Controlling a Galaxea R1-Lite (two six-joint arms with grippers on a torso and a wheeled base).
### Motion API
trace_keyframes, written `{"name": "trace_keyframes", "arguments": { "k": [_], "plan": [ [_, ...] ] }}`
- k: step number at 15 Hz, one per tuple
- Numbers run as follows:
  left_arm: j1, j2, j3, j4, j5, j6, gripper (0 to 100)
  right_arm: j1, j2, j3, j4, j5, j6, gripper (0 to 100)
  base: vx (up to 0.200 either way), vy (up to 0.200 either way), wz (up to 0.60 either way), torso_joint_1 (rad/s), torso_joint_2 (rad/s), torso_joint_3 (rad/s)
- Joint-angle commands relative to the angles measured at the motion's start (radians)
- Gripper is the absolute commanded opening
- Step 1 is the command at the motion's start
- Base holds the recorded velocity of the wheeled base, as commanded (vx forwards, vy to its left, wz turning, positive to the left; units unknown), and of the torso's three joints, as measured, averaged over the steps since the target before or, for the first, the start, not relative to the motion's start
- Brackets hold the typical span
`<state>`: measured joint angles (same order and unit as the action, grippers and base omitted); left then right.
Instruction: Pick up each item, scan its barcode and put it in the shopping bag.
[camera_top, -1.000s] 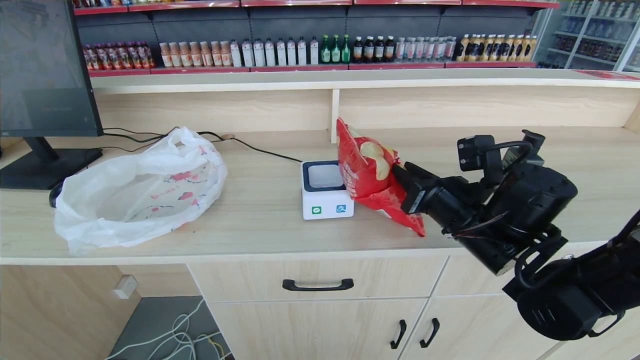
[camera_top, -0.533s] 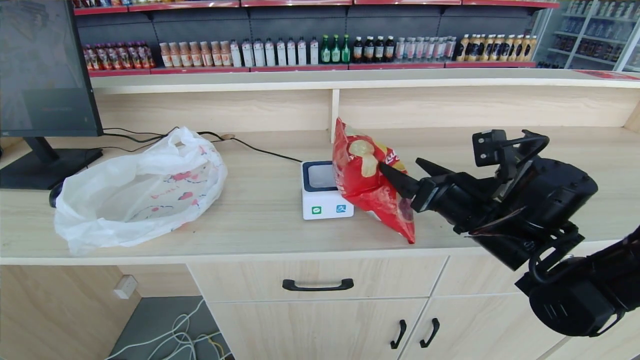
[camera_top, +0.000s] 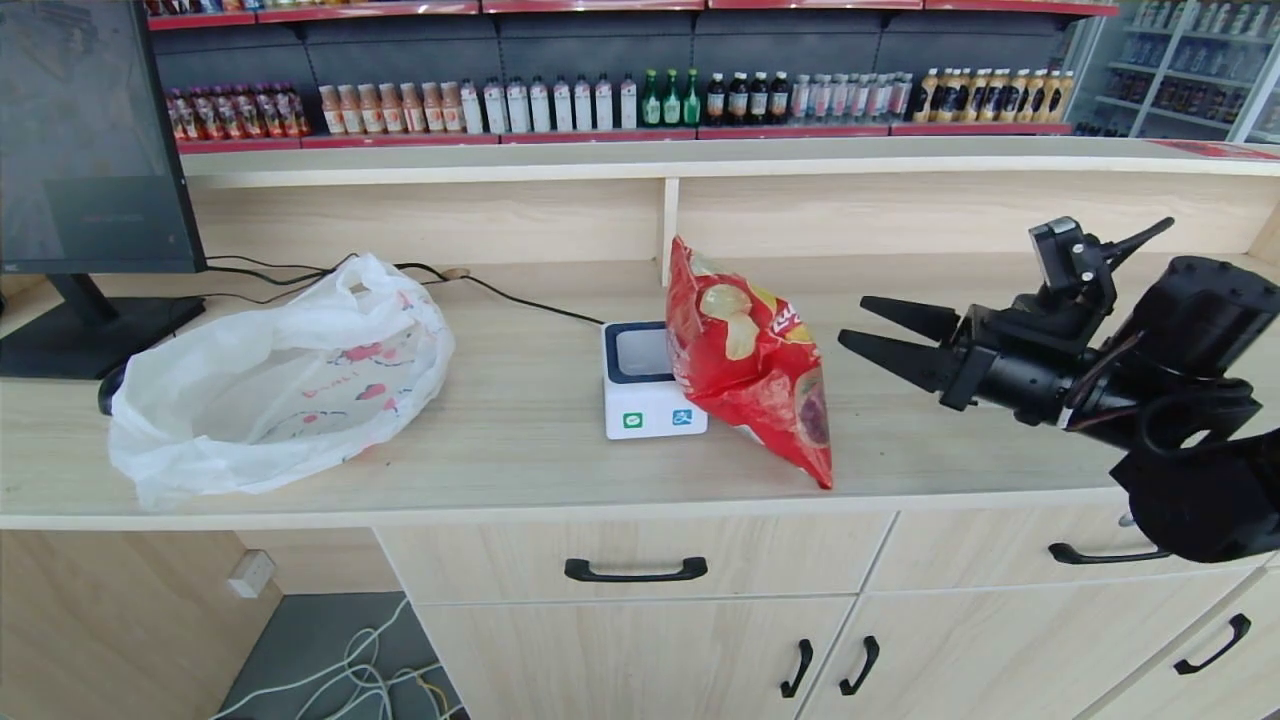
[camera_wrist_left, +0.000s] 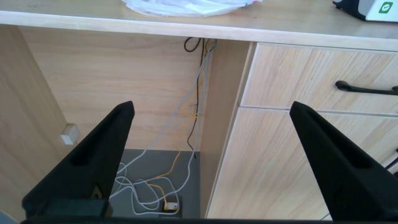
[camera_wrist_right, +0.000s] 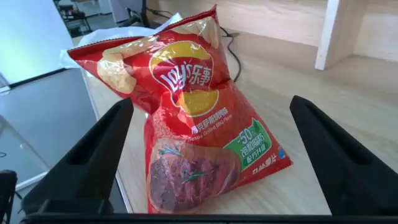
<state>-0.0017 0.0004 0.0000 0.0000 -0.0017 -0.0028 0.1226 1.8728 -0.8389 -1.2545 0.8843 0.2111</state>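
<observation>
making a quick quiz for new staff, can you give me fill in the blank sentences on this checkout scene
1. The red chip bag stands on the counter right next to the small white ____.
2. The right gripper is ____ and holds nothing, apart from the chip bag.
3. The white shopping bag lies on the counter to the ____ of the chip bag.

Missing words: scanner; open; left

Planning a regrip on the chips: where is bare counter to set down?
Bare counter lies between the shopping bag and the scanner, and right of the chip bag, under the open right gripper. Crowded: scanner and chip bag close together; monitor stand and cable at the left rear.
</observation>
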Motion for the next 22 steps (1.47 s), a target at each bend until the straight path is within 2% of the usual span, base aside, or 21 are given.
{"name": "trace_keyframes", "arguments": {
  "k": [1,2,3,12,14,19,22],
  "plan": [
    [0.000,0.000,0.000,0.000,0.000,0.000,100,-0.060,0.054,-0.129,0.046,0.117,0.001,100,0.000,0.000,0.00,0.000,0.00,0.000],
    [0.000,0.000,0.000,0.000,0.000,0.000,100,-0.047,0.077,-0.175,0.067,0.170,0.007,100,0.000,0.000,0.00,0.000,0.00,0.000],
    [0.000,0.000,0.000,0.000,0.000,0.000,100,-0.023,0.091,-0.195,0.069,0.176,0.008,100,0.000,0.000,0.00,0.000,0.00,0.000],
    [0.000,0.000,0.000,0.000,0.000,0.000,100,0.045,0.194,-0.243,0.069,0.167,-0.041,100,0.000,0.000,0.00,0.000,0.00,0.000],
    [0.000,0.000,0.000,0.000,0.000,0.000,100,0.054,0.217,-0.275,0.069,0.133,-0.048,100,0.000,0.000,0.00,0.000,0.00,0.000],
    [0.000,0.000,0.000,0.000,0.000,0.000,100,0.092,0.223,-0.278,0.069,0.128,-0.067,100,0.000,0.000,0.00,0.000,0.00,0.000],
    [0.000,0.000,0.000,0.000,0.000,0.000,100,0.135,0.229,-0.275,0.069,0.079,-0.073,100,0.000,0.000,0.00,0.000,0.00,0.000]
  ]
}}
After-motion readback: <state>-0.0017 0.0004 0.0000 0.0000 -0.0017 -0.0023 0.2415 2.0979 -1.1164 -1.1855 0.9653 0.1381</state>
